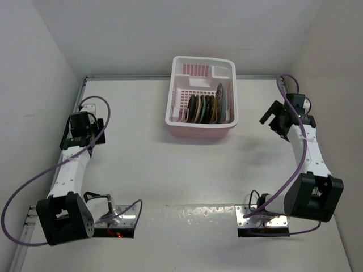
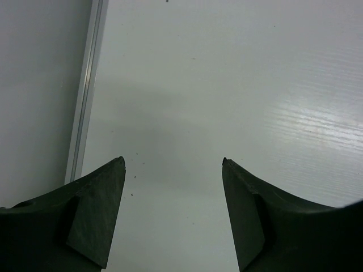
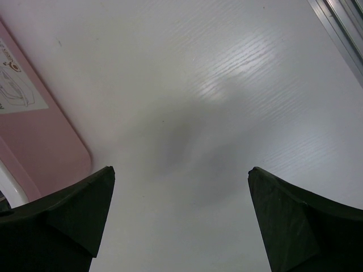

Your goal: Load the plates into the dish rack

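The pink-and-white dish rack (image 1: 227,72) stands at the back middle of the table. Several plates (image 1: 207,107) stand on edge in its front right part, side by side. My left gripper (image 1: 79,131) is open and empty over the left side of the table; its view (image 2: 173,164) shows only bare table between the fingers. My right gripper (image 1: 276,118) is open and empty, right of the rack; its view (image 3: 180,173) shows the rack's pink side (image 3: 39,141) at the left edge.
A metal rail (image 2: 85,96) runs along the table's left edge by the wall, and another (image 3: 340,22) along the right edge. White walls enclose the table on three sides. Metal mounting plates (image 1: 264,218) and cables lie at the near edge.
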